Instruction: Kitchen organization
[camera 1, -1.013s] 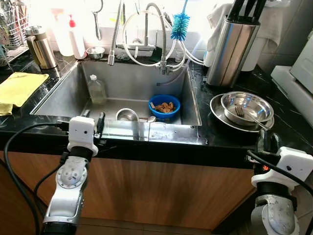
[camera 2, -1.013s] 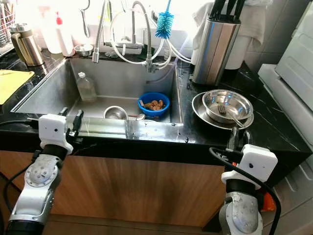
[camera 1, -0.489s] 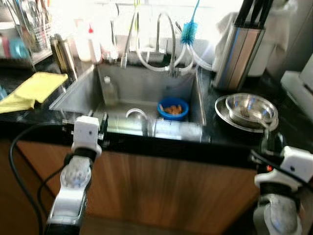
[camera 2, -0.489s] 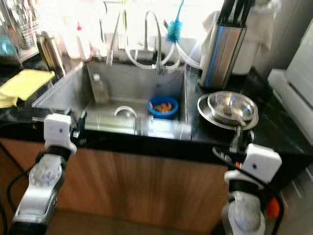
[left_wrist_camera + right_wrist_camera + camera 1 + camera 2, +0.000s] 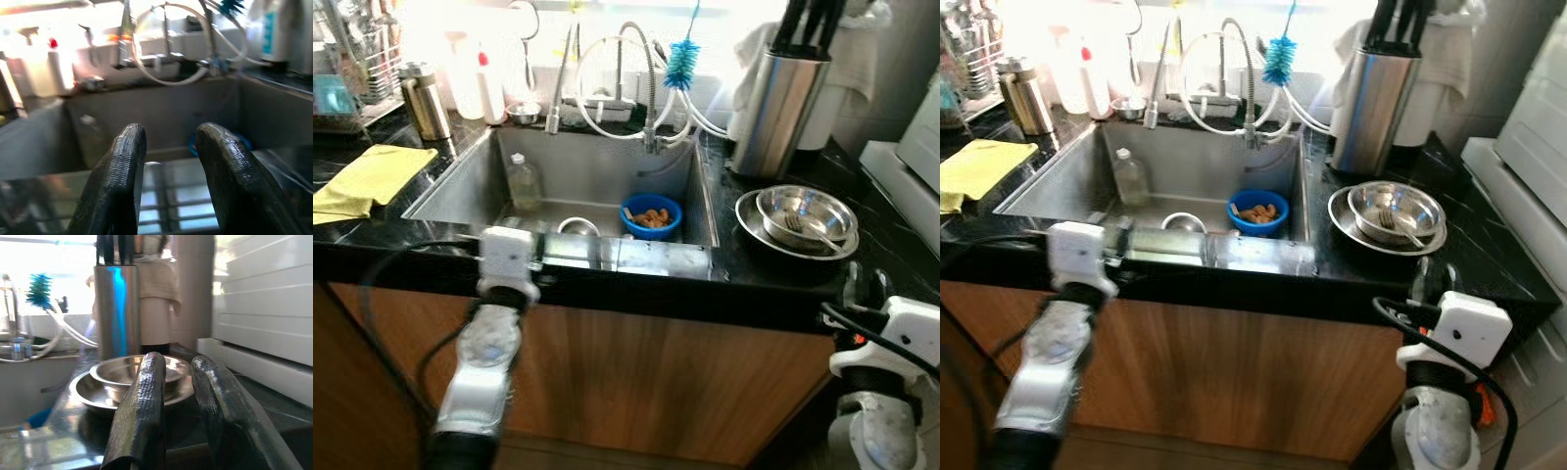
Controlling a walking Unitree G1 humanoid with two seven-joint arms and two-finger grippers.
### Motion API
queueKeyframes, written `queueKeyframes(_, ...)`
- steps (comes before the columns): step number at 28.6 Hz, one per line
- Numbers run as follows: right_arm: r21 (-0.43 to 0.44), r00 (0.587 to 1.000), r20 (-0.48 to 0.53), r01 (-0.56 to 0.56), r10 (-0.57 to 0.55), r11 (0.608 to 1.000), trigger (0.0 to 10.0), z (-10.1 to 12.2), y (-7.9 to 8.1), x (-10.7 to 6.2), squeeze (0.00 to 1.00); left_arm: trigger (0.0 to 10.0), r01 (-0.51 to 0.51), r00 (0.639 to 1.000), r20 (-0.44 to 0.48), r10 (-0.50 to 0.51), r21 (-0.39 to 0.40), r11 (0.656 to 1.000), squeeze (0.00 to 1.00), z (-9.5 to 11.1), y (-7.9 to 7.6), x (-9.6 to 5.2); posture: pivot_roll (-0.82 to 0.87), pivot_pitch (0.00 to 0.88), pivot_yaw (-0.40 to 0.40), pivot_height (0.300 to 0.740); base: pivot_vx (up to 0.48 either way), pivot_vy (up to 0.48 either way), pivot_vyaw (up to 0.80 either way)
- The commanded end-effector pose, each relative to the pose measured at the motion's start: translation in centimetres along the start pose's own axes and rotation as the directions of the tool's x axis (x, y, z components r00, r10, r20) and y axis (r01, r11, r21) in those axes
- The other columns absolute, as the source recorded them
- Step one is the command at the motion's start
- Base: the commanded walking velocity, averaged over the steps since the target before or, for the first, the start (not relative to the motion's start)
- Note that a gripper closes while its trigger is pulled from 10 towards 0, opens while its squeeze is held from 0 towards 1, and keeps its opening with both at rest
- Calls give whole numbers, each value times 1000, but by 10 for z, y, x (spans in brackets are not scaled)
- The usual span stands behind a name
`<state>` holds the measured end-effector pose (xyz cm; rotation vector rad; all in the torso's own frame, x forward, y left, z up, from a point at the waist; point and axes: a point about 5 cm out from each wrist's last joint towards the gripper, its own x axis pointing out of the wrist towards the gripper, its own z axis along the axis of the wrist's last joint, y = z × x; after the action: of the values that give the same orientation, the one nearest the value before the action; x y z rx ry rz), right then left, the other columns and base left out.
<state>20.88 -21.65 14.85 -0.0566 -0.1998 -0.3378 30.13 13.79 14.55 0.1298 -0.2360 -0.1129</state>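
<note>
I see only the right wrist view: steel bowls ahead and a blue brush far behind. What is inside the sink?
Observer: A blue bowl with brownish food sits on the sink floor.
Operator: Anything else there?
Observer: A clear bottle stands upright beside the sink's left wall, and a small steel bowl lies near the front.
Operator: Where is the left gripper?
Observer: The left gripper hangs at the sink's front rim, holding nothing.

Swung the left gripper (image 5: 536, 264) inward along the sink (image 5: 607, 257) front edge; otherwise shifted only the camera view.
</note>
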Motion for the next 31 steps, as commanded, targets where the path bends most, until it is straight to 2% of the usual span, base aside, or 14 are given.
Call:
queueKeyframes(1,-15,1000,2,11,-11,1000,10000,2,-6,1,0,10000,-12,1000,-13,11,-28,1000,0,-4,0,-1,5,0,-82,740,0,0,0)
queueKeyframes(6,-36,1000,4,0,0,999,10000,5,-14,0,0,10000,-25,1000,-16,24,-45,999,0,-6,-6,-6,5,0,-109,740,0,0,0)
queueKeyframes(10,-36,1000,14,5,-4,999,10000,7,-16,7,0,10000,-28,1000,-4,28,-41,999,0,-4,-6,-4,33,0,-109,740,0,0,0)
queueKeyframes(13,-23,1000,26,7,-6,1000,10000,7,-13,12,0,10000,-23,1000,14,23,-24,999,0,0,-3,-1,47,0,-98,740,0,0,0)
queueKeyframes(18,19,999,10,-39,38,999,10000,2,6,13,0,10000,-39,999,20,39,5,999,0,1,7,4,61,0,-111,740,0,0,0)
queueKeyframes(26,19,1000,-4,-8,8,1000,10000,-4,4,12,0,10000,-34,999,14,35,-11,999,0,1,5,6,74,0,-78,740,0,0,0)
queueKeyframes(31,22,1000,-10,16,-16,1000,10000,-7,5,6,0,10000,-9,1000,17,9,-4,1000,0,2,6,12,61,0,-55,740,0,0,0)
